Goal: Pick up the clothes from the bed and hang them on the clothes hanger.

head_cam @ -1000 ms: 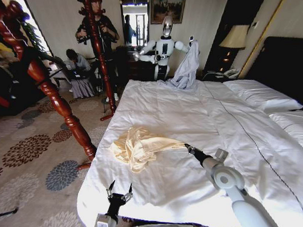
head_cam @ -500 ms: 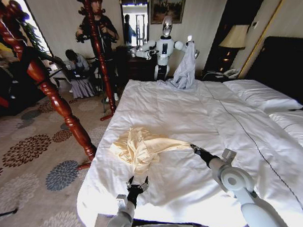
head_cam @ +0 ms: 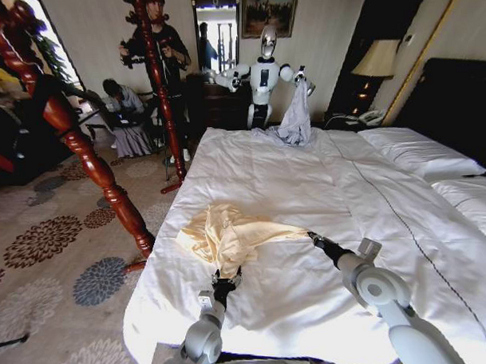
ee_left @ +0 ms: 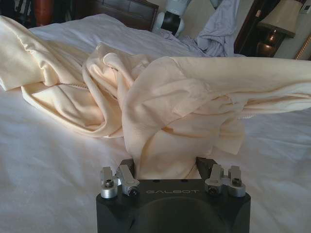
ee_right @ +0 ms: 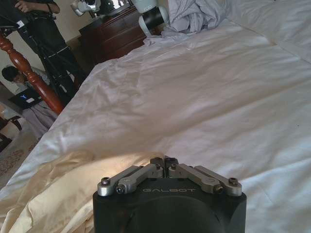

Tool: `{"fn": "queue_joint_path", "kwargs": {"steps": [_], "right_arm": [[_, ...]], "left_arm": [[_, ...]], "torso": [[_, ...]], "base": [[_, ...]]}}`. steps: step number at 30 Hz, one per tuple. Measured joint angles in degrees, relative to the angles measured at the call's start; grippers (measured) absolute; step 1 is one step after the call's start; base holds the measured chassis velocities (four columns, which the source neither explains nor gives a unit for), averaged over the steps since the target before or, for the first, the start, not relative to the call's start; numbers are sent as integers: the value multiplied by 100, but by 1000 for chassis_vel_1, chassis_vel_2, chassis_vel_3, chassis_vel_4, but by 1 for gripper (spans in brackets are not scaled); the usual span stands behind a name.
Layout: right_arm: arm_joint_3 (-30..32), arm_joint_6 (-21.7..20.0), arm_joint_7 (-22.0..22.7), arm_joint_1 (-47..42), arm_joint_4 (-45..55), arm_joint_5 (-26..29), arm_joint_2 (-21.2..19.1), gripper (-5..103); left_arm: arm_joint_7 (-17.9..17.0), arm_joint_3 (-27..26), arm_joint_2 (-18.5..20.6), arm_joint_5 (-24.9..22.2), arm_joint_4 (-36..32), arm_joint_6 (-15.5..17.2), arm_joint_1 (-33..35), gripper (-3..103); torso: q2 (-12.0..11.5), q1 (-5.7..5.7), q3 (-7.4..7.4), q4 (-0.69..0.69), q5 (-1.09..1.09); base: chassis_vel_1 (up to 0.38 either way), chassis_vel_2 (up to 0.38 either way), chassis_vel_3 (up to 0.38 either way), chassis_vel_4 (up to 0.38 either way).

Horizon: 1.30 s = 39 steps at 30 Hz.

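Head view: cream clothes (head_cam: 229,234) bunched on the bed (head_cam: 323,187), stretched sideways between right gripper (head_cam: 313,239), clenched on one end, and left gripper (head_cam: 226,277); left wrist: fold between spread jaws; right wrist: jaws closed.

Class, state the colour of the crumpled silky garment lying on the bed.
Pale cream-yellow garment, plain; clearest in the left wrist view.

"GALBOT" on left gripper (ee_left: 164,165) and right gripper (ee_right: 164,162)

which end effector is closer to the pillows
Right. The right end effector, shut on the clothes, sits mid-bed, nearer the pillows. The left end effector is open around the clothes' near fold, farther away.
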Motion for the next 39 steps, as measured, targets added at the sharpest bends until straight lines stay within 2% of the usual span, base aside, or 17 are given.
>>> {"fn": "queue_joint_path", "kwargs": {"steps": [1, 2, 5, 7, 11, 13, 16, 17, 20, 27, 32, 39], "right_arm": [[3, 0, 0, -1, 4, -1, 4, 1], [3, 0, 0, -1, 4, -1, 4, 1], [7, 0, 0, 0, 28, 2, 9, 1], [7, 0, 0, 0, 36, 2, 9, 1], [-3, 0, 0, 3, 50, 6, -13, 1], [-14, 0, 0, 6, 51, 5, -16, 1], [-95, 0, 4, 29, 63, -4, -22, 1], [-95, 0, 4, 29, 63, -4, -22, 1], [-156, -2, 6, 47, 74, -21, -28, 1], [-155, -10, 0, 6, 217, -96, -58, 1], [73, -52, -12, -164, 492, -62, -174, 1], [464, -101, -25, -587, 1304, 66, -430, 0]], "left_arm": [[0, -9, 2, 0, 0, 0, 16, 66], [0, -9, 2, 0, 0, 0, 16, 66], [-3, -65, 24, 0, -54, -1, 50, 50], [-4, -81, 32, 0, -71, -2, 57, 50], [-5, -115, 207, -156, -108, -58, 62, 28], [-5, -122, 244, -177, -109, -64, 55, 28], [-15, -156, 362, -216, -200, -76, 9, 12], [-15, -156, 362, -216, -200, -76, 9, 12], [-43, -176, 403, -222, -356, -51, 23, 1], [-43, -387, 646, -185, -850, 8, 220, 1], [-41, -811, 946, -298, -1439, 38, 410, 1], [-115, -1393, 1410, -764, -2590, 264, 540, 1]], "torso": [[0, 0, 0, 0, 0], [0, 0, 0, 0, 0], [0, 0, 0, 0, 0], [0, 0, 0, 0, 0], [0, 0, 0, 0, -1], [0, 0, 0, 0, -1], [0, 0, 0, 0, -1], [0, 0, 0, 0, -1], [0, 0, 0, -1, -1], [0, 0, 0, 0, -1], [0, 0, -1, 0, -1], [0, 0, -1, 0, -2]], "base": [[0, 0, 0, 0], [0, 0, 0, 0], [0, 0, 0, 0], [0, 0, 0, 0], [0, 0, 0, 0], [0, 0, 0, 0], [0, 0, 0, 0], [0, 0, 0, 0], [0, 0, 0, 0], [0, 0, 0, 0], [0, 0, 0, 0], [0, 0, 0, 0]]}}
